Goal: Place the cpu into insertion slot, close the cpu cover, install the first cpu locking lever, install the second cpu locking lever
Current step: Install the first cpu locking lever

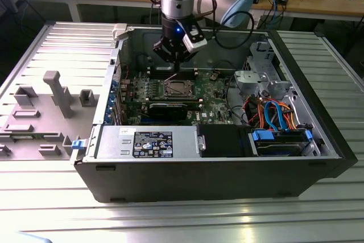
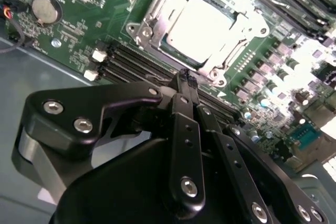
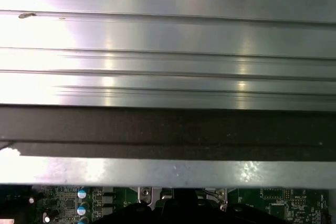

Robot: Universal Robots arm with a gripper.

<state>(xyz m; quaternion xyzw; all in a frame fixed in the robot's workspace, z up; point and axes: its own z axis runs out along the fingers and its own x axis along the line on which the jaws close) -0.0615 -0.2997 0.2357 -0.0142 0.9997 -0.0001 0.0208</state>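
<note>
Open computer case on ribbed metal table | pincer closed, empty, just beside cpu cover edge | cpu seated

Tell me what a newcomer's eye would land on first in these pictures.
First, the gripper hanging inside the open computer case, just above the motherboard in the exterior view. In the second wrist view its fingers are pressed together, pointing at the cpu, which sits under the cpu cover.

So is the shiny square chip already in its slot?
In. The cpu lies flat inside the insertion slot, with the cpu cover framing it. The gripper is shut beside it.
</note>
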